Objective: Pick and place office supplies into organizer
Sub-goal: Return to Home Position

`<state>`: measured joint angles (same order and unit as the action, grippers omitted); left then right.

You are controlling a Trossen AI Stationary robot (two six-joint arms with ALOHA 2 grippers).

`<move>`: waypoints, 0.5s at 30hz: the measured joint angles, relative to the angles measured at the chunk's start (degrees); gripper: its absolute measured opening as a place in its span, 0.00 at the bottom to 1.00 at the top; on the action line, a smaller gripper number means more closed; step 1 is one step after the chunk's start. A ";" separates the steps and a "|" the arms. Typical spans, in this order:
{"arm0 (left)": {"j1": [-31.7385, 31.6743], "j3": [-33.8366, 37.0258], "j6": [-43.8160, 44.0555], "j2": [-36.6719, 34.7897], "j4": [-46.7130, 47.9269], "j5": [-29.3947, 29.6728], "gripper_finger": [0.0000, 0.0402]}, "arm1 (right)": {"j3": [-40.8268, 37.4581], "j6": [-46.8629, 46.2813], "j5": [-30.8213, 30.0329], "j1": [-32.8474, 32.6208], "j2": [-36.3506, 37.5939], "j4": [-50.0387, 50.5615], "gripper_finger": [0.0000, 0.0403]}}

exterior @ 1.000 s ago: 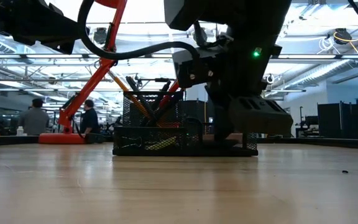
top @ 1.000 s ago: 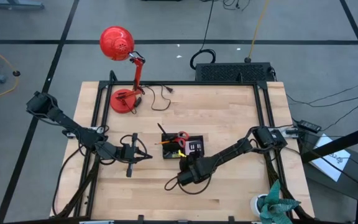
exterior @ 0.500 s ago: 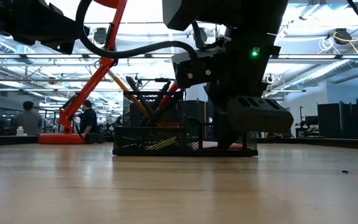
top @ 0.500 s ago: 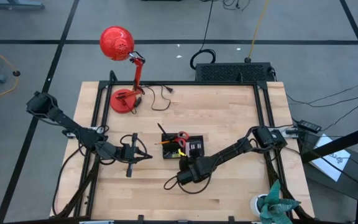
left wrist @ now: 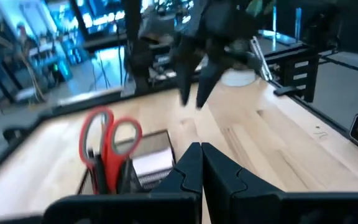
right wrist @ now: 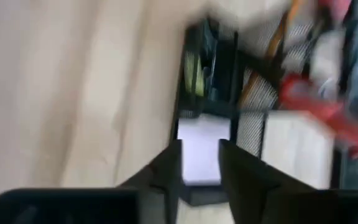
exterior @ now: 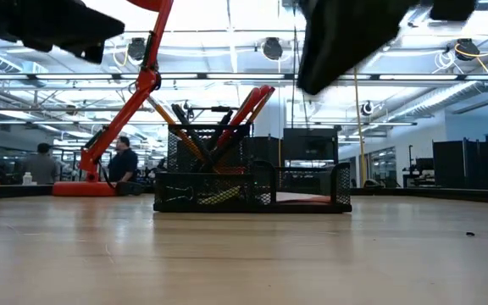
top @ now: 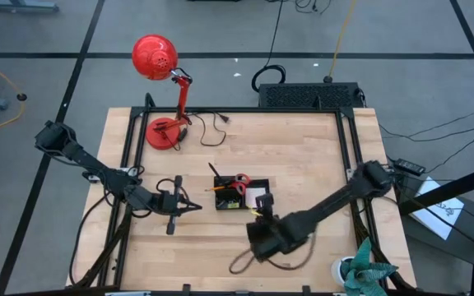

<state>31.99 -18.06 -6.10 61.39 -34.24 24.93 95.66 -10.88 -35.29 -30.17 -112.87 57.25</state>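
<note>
At mid-desk (top: 303,156): organizer (top: 242,207), with scissors (top: 239,181) and pens (top: 216,172) standing in its left part and a sticky pad (top: 258,196) lying in its right. Left of the organizer, left gripper (top: 192,205); before it, toward the right, right gripper (top: 259,215), up off the desk. Near the back left corner, lamp (top: 164,133); behind the back edge, box (top: 309,95).

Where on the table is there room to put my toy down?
The biggest bare patch is the back right of the table, between the organizer, the black box and the right edge. The front left corner is bare too. It's crowded in the middle: left claw, organizer and right claw sit close, with a cable loop in front.
</note>
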 joint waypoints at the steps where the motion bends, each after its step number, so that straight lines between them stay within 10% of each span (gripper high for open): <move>1: -0.02 -0.13 -1.64 -0.01 -0.32 -0.35 0.01 | -0.25 2.05 -0.62 -0.56 1.63 -1.89 0.22; 10: -8.05 -5.50 -10.62 -0.02 -0.20 -13.99 0.01 | -22.51 22.83 27.46 8.79 20.59 -49.28 0.02; 15: -13.38 -6.03 -11.99 -2.49 1.41 -16.69 0.01 | -35.41 20.47 26.30 15.85 29.00 -59.71 0.00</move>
<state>18.61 -24.09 -18.09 58.90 -32.82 8.24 60.25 9.60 -8.99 -14.33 -83.87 -2.45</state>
